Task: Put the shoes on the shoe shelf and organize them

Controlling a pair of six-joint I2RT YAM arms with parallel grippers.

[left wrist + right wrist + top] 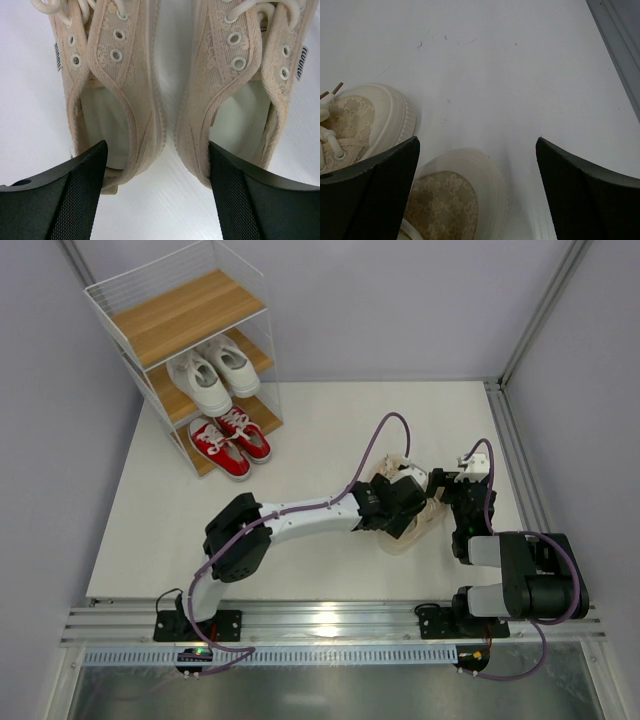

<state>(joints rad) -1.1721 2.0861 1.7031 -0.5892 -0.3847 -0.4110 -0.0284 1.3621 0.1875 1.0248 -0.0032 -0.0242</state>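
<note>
The left gripper hung spread wide over the heel ends of the beige shoes, one of its fingers over the opening of each shoe and the two inner walls between them, pinching nothing. The right gripper, likewise spread and empty, hovered just past the toes of the same pair, which lay side by side on the table, right of centre and on the near half. At the far left stood the shelf, its highest tier bare, with the white shoes on the middle tier and the red shoes on the lowest. The chief risk appeared to lie in the grip itself: closing on two soft fabric walls at once could fold them rather than hold them, letting one shoe slide free. Seized only at the heels, the thick-soled pair would probably droop at the toes and twist apart. With the right gripper so near the toes, a lift or swing might knock the two arms together. The carry ran well across the table to the far left, and the only free tier was the highest, so a sagging sole could catch the wire frame and spill a shoe or jolt the pairs below.
</note>
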